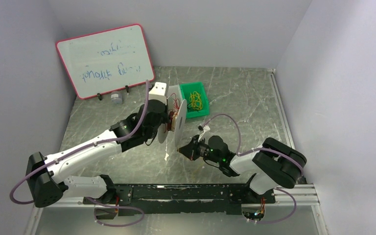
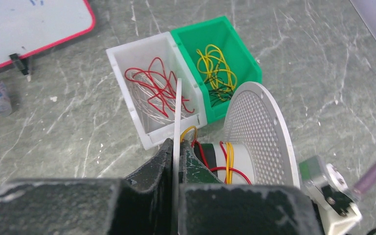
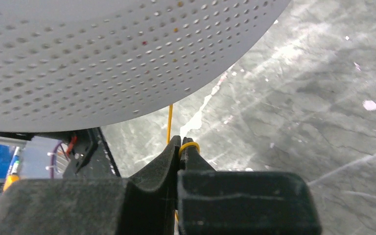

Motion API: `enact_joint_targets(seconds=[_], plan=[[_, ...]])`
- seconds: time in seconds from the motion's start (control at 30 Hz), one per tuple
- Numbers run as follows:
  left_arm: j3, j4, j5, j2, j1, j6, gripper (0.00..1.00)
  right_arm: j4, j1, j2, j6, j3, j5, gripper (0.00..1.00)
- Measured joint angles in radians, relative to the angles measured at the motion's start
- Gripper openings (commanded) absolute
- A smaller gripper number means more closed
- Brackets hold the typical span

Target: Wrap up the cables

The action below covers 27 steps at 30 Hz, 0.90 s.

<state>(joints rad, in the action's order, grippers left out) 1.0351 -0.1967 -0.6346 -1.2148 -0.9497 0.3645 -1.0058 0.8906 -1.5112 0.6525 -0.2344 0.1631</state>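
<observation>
At the far left, a pink-framed whiteboard is being leaned against the wall. The black fingers of the left gripper are being pressed together on the thin near flange of a white plastic spool with perforated round flanges, which is being held on edge over the grey marbled tabletop. A few turns of thin red and yellow-orange cables are being carried on the spool's core. Beyond it, loose red strands are being held in an open white plastic bin. Yellow and dark ones are being held in a green plastic bin touching its right side. Further right, the right gripper is being squeezed shut on one yellow-orange strand, which is being run up from the fingertips to behind the perforated flange
</observation>
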Motion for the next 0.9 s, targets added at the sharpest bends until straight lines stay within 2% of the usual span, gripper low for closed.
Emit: enact_joint_targets(seconds=[0.2,0.4,0.57,0.77,0.9], plan=[[-0.002,-0.025,-0.065,0.034,0.011,0.035,0.07,0.015,0.046,0.064,0.026,-0.021,-0.039,0.00],[-0.018,-0.056,-0.087,0.085,0.030,0.056,0.07,0.035,0.098,0.094,0.065,-0.034,-0.090,0.06],[-0.023,-0.059,-0.109,0.142,0.043,0.062,0.07,0.039,0.144,0.108,0.109,-0.008,-0.127,0.07],[-0.023,-0.034,-0.137,0.209,0.056,0.071,0.07,0.045,0.174,0.111,0.150,0.040,-0.143,0.00],[-0.023,-0.034,-0.143,0.211,0.056,0.071,0.07,0.028,0.193,0.120,0.154,0.040,-0.146,0.00]])
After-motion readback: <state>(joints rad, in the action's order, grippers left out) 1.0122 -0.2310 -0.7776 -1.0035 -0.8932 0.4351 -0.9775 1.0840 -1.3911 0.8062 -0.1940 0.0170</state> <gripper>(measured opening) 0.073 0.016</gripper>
